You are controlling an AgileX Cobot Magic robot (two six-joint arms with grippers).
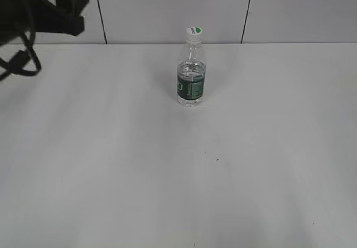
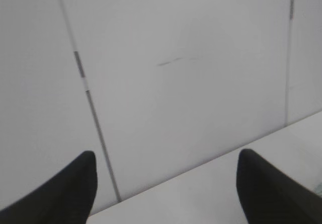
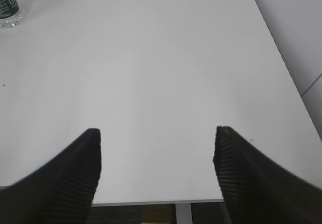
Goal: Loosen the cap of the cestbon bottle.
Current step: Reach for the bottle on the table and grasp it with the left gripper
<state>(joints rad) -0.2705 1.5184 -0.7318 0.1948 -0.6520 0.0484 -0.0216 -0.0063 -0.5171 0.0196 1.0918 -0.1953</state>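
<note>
A: The left gripper (image 2: 166,183) is high at the far left corner, its dark fingers spread wide with nothing between them; its wrist view shows mostly the wall panels (image 2: 191,73) and only a strip of tabletop. The right gripper (image 3: 157,168) hangs over the near right edge of the table, its ribbed fingers just as wide apart and just as empty.

B: Why would both stand off like that?

A: Judging by the layout, neither arm has reached the bottle yet, though the left one is already moving. Open jaws on both sides suit a task that needs two grips, one to steady the body and one to turn the top.

B: And the surroundings, going down in size?

A: The white table (image 1: 111,175) fills most of the exterior view and carries only one object. The cestbon bottle (image 1: 191,83) stands upright toward the back, near the middle and close to the wall, well apart from both grippers. It also shows at the top left corner of the right wrist view.

B: What is in it?

A: Clear water, seemingly up to about the shoulder above the dark green label. The cap (image 1: 193,33), white with a green mark, sits on the neck and looks fully seated, so the loosening is not yet done.
</note>
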